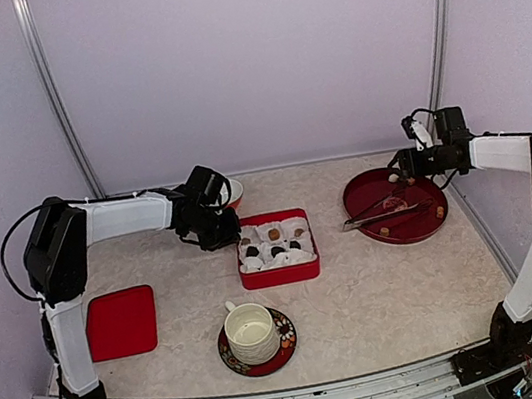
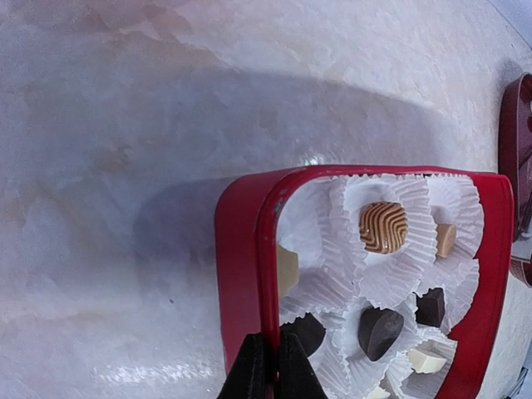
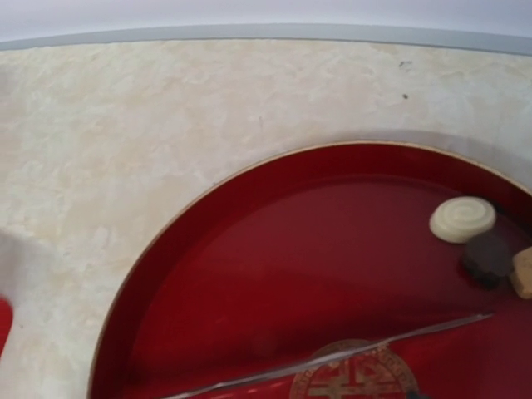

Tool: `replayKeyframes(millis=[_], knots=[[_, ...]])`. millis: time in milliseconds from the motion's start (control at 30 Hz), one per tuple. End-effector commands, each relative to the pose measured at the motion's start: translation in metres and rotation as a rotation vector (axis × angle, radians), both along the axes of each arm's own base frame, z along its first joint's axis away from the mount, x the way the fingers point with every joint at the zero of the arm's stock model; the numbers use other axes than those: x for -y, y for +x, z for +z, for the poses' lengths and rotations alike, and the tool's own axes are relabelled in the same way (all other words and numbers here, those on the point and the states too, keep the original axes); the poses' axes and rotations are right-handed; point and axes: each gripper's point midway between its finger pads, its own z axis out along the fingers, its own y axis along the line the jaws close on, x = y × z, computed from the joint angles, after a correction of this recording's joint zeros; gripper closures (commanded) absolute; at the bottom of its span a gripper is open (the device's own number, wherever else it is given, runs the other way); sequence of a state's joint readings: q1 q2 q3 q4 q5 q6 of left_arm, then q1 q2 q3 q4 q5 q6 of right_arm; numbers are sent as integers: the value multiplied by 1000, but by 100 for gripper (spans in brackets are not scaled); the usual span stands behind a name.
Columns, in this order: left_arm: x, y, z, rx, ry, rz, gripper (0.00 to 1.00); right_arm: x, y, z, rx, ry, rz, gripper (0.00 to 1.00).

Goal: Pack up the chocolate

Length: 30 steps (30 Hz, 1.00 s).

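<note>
A red box (image 1: 280,276) holds white paper cups with several chocolates (image 1: 274,235), dark, tan and white. In the left wrist view a striped tan chocolate (image 2: 383,226) and a dark one (image 2: 379,330) lie in the box (image 2: 241,274). My left gripper (image 2: 268,341) is shut on the box's left wall; it also shows in the top view (image 1: 223,232). More chocolates (image 3: 462,219) lie on the round red plate (image 3: 249,274). My right gripper (image 1: 405,171) hovers over the plate's far edge (image 1: 360,185); its fingers are hidden in the wrist view.
Metal tongs (image 1: 377,211) lie across the plate and show in the right wrist view (image 3: 332,362). A white cup (image 1: 251,329) stands on a patterned saucer near the front. A red lid (image 1: 121,322) lies at the left. A red bowl (image 1: 235,190) stands behind the left gripper.
</note>
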<state>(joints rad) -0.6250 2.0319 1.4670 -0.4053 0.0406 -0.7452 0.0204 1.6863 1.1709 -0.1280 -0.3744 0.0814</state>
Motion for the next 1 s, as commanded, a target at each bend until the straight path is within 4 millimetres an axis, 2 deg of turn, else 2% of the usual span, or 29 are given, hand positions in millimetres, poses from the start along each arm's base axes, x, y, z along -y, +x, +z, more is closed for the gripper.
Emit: replayKeyframes(millis=[0, 33, 167, 233, 300, 400, 500, 667, 767, 967], knots=[[-25, 33, 9, 48, 52, 30, 90, -13, -7, 19, 47, 39, 35, 30], [-27, 36, 13, 59, 61, 18, 84, -16, -8, 20, 51, 44, 42, 30], [-39, 39, 46, 127, 122, 6, 37, -23, -13, 28, 66, 69, 64, 29], [-51, 33, 67, 161, 143, 25, 25, -26, -16, 33, 76, 83, 75, 29], [-63, 19, 81, 182, 153, 41, 18, -29, -19, 38, 89, 94, 88, 29], [-95, -14, 81, 148, 200, 94, 24, -32, -24, 45, 102, 109, 104, 28], [-129, -51, 68, 70, 239, 156, 29, -37, -30, 48, 110, 128, 127, 28], [-165, -108, 36, -64, 282, 243, 39, -41, -37, 46, 107, 145, 141, 28], [-180, -129, 19, -108, 328, 269, 40, -44, -41, 44, 108, 154, 150, 29], [-189, -148, -16, -184, 353, 272, 47, -45, -45, 42, 100, 155, 152, 29]])
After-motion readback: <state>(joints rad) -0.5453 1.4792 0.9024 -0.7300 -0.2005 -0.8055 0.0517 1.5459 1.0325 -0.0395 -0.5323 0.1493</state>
